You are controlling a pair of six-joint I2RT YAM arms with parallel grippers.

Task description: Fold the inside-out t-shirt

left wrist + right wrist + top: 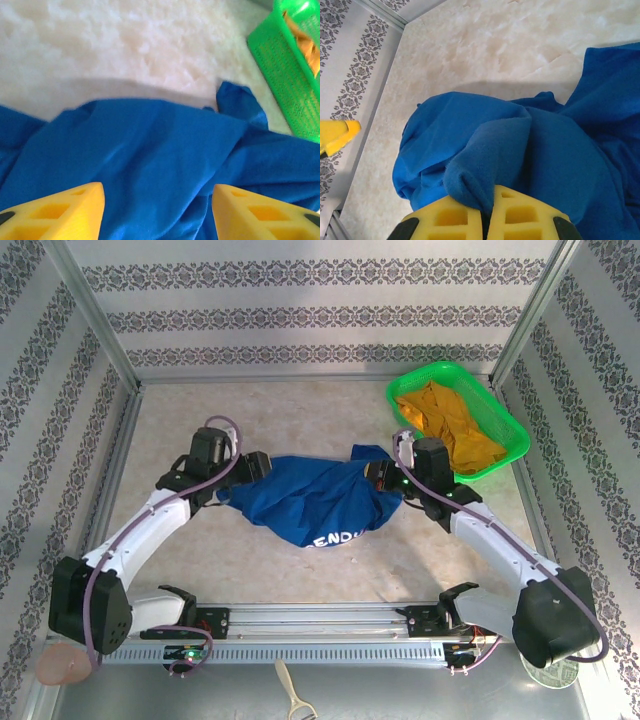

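Pinching a fold of the inside-out t-shirt in tightly closed jaws, the right gripper likely anchored that end; the left gripper hung spread above the cloth, empty.

white lettering reading "ENDU", partly hidden, on blue inside-out t-shirt

Reaches the left arm from its base at 7 o'clock up toward 9 o'clock, wrist bent inward. Spreads the yellow fingers of the left gripper wide, clasping nothing. Angles the right arm from 4 o'clock in toward 3 o'clock. Presses the right gripper together, pinching a fold of the inside-out t-shirt.
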